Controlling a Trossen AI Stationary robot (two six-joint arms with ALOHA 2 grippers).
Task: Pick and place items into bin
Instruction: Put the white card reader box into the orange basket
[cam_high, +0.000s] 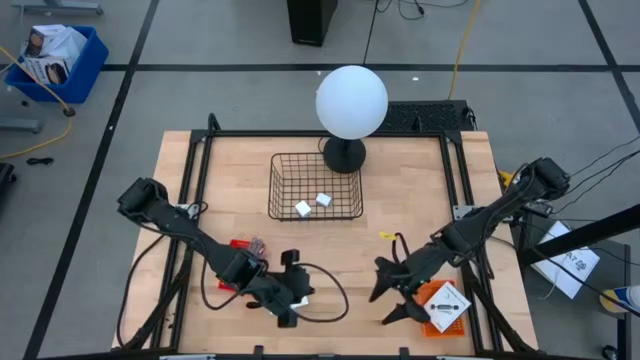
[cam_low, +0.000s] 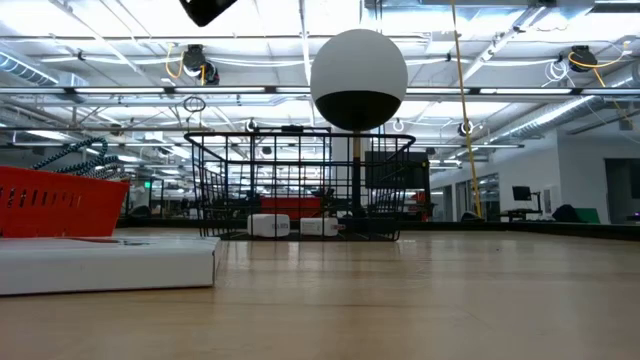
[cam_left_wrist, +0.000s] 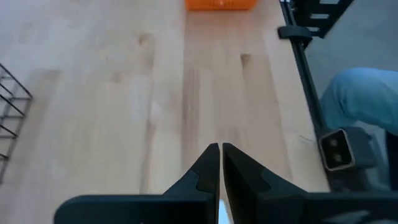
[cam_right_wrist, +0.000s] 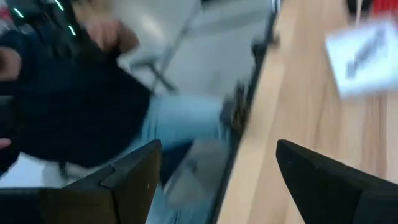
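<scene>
The black wire bin (cam_high: 315, 187) stands mid-table, also seen in the low view (cam_low: 300, 185). Two tiny white blocks (cam_high: 303, 209) (cam_high: 323, 200) lie on its floor. My left gripper (cam_high: 305, 300) is near the table's near edge, tilted down, pointing right, and shut (cam_left_wrist: 220, 149) on nothing. My right gripper (cam_high: 392, 297) is open beside an orange tray (cam_high: 440, 318) that carries a white card with black marks (cam_high: 447, 303). In its wrist view the fingers (cam_right_wrist: 214, 180) stand wide apart around nothing. I see no teal-handled tool. My left gripper holds nothing between its two fingers. Only a white sliver of a card on the table shows, far back between them, and the fingers hide the rest. The fingers tilt down and point toward the table's right side.
A white globe lamp (cam_high: 351, 100) on a black base stands just behind the bin. A red item (cam_high: 238, 243) lies left of centre and a small yellow thing (cam_high: 385, 236) right of centre. A white slab (cam_low: 100, 265) with a red ribbed thing (cam_low: 55, 200) shows in the low view. A person sits beyond the table edge (cam_right_wrist: 74, 93).
</scene>
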